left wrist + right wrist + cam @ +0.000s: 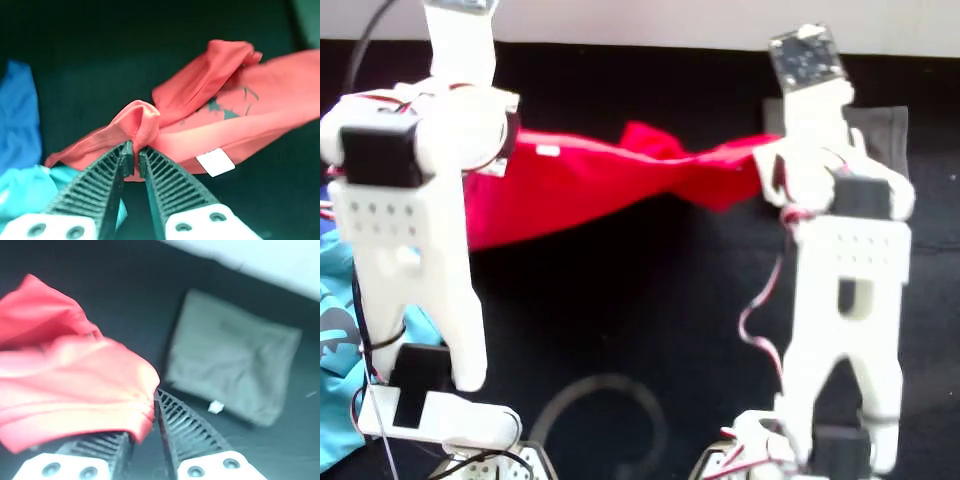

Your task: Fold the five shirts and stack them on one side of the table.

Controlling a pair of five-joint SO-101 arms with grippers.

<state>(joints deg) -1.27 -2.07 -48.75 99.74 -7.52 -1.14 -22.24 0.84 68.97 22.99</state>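
Red shirt (580,185) stretched (long axis crosswise); left jaws, seemingly right jaws, pinch ends.

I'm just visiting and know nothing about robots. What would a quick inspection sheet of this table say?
Surface: black table.
Job's things: red shirt held stretched at both ends; folded grey shirt at the far right; blue shirt and teal shirt at the left edge.
Clutter: nothing seen.
Grippers: left gripper shut on a fold of the red shirt; right gripper shut on its other end.
Cables: red and white wires along the right arm; looped cable on the table.
Surroundings: pale wall behind the table.
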